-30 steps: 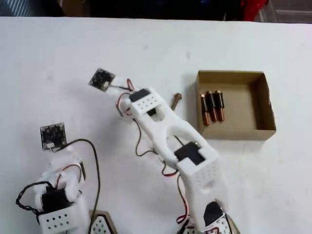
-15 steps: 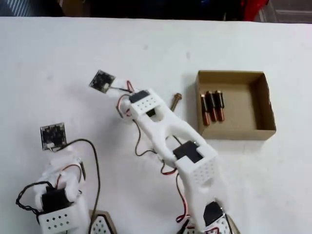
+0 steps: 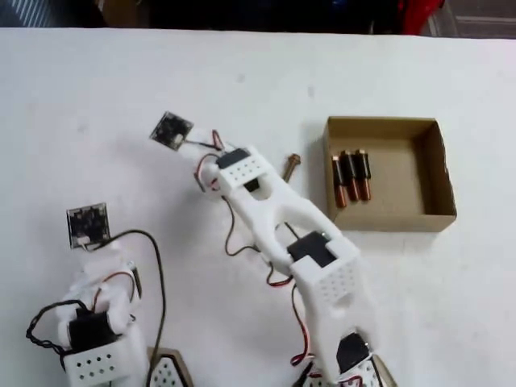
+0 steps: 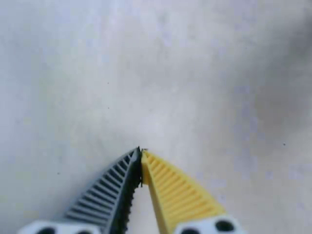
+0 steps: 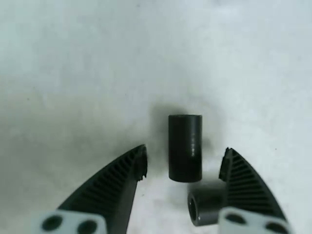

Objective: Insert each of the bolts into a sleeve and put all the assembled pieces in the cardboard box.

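In the right wrist view my right gripper point(image 5: 184, 153) is open just above the table, and a black sleeve point(image 5: 185, 147) lies on its side between the fingers, touching neither. A second black sleeve point(image 5: 204, 208) lies close to one finger. In the high view the right arm point(image 3: 270, 210) stretches to mid-table and covers its gripper and the sleeves. A copper bolt point(image 3: 290, 168) lies loose between that arm and the cardboard box point(image 3: 387, 219). Three assembled pieces point(image 3: 351, 177) lie in the box. My left gripper point(image 4: 141, 152) is shut on nothing over bare table.
The left arm point(image 3: 97, 322) sits folded at the near left corner with its cable looping beside it. The table point(image 3: 97, 81) is white and bare at the far side and to the left. Dark objects line the far edge.
The right arm has crept slightly toward the far side. The left arm, the bolt and the box have not moved.
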### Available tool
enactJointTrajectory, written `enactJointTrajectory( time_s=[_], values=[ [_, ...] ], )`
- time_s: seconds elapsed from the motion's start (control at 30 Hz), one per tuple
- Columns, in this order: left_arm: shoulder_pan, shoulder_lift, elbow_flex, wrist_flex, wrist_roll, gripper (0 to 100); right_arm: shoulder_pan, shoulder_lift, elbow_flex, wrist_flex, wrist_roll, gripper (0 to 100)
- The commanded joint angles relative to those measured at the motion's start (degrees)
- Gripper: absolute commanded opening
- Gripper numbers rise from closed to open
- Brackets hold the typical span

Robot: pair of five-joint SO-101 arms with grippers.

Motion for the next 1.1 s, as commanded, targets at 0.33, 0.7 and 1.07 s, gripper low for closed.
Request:
enactJointTrajectory(
  time_s=[0.33, 0.7, 1.07],
  values=[
    [-0.7, -0.5, -0.1, 0.5, -0.5, 2, 1.5, -0.7, -1.8, -1.3, 0.2, 4.1],
    [-0.7, -0.5, -0.1, 0.5, -0.5, 2, 1.1, -2.2, -2.0, 4.4, 0.2, 1.7],
    [-0.7, -0.5, -0.1, 0.5, -0.5, 2, -1.0, -18.3, -1.7, 18.9, 0.2, 1.8]
  ],
)
